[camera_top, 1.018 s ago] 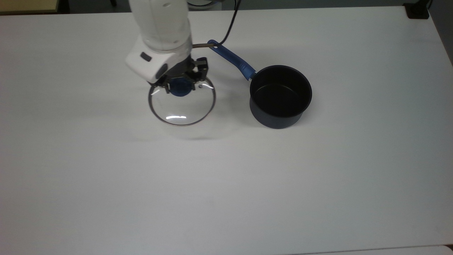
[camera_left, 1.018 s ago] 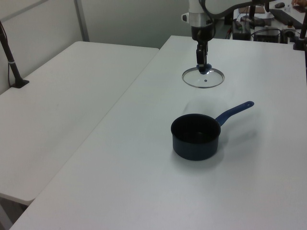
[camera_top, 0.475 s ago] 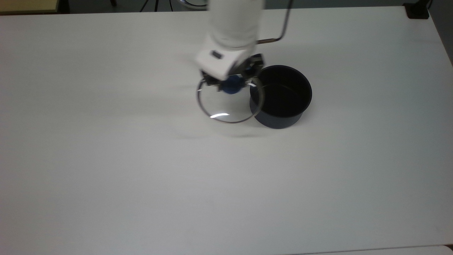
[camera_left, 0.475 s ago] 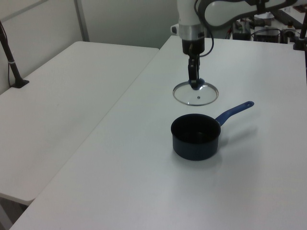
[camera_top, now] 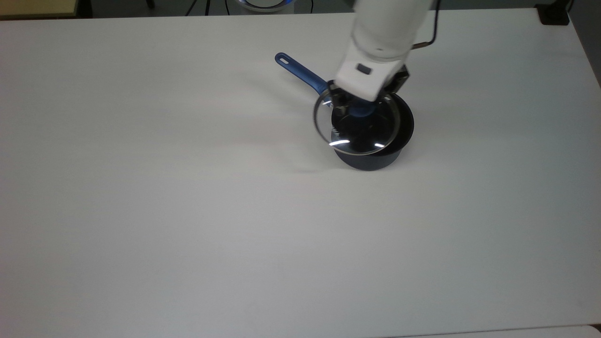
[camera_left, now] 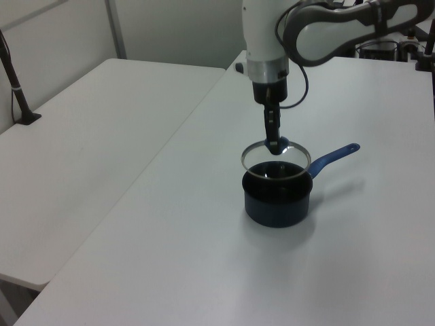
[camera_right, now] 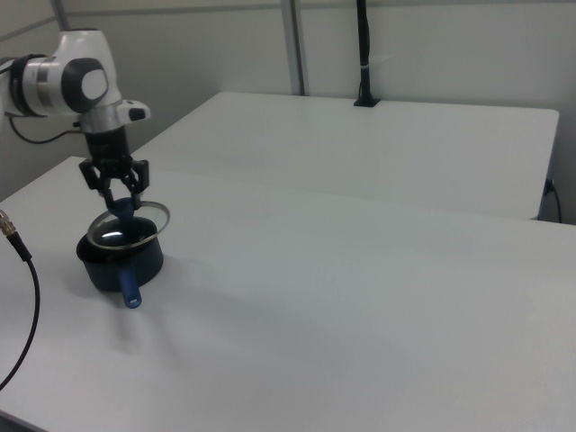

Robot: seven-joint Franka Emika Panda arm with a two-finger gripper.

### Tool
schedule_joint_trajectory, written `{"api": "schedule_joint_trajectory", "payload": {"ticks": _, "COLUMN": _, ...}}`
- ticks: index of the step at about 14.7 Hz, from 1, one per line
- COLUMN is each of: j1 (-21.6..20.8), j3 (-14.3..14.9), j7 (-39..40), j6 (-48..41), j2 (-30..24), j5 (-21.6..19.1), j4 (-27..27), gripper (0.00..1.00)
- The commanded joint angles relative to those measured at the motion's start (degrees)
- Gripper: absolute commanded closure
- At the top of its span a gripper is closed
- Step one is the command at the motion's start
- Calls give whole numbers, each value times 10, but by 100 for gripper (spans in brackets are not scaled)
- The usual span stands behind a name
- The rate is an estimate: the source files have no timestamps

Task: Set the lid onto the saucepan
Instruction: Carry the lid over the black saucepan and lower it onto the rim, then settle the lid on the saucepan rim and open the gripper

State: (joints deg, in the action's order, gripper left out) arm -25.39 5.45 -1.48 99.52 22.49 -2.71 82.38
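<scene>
While end effector (camera_top: 360, 109) grips lid (camera_top: 358, 126), overhanging saucepan (camera_top: 375, 157) rim

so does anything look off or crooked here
Nothing is spilled or damaged. The lid is not seated: the gripper holds it by its knob above the saucepan, off-centre, overhanging the rim on the top view's left, near the handle.

A plain white bench (camera_top: 188, 211) carried the scene, its surface smooth and matte. One thing stood directly on it: a dark saucepan (camera_top: 371, 157), upright, toward the top view's upper right. Its long blue handle (camera_top: 303, 73) reached toward the top view's upper left. In the left view, a second white bench (camera_left: 88, 149) stood alongside the first, on the left view's left.
</scene>
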Motion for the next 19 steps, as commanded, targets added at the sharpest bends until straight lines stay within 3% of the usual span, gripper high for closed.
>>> {"api": "schedule_joint_trajectory", "payload": {"ticks": 1, "j1": -12, "j3": -17, "j7": -30, "j6": 8, "j2": 10, "j5": 2, "j4": -4, "gripper": 72}}
{"api": "schedule_joint_trajectory", "payload": {"ticks": 9, "j1": -12, "j3": -27, "j7": -41, "j6": 46, "j2": 27, "j5": 12, "j4": 1, "gripper": 72}}
{"api": "schedule_joint_trajectory", "payload": {"ticks": 19, "j1": -9, "j3": -40, "j7": -27, "j6": 20, "j2": 23, "j5": 13, "j4": 12, "gripper": 72}}
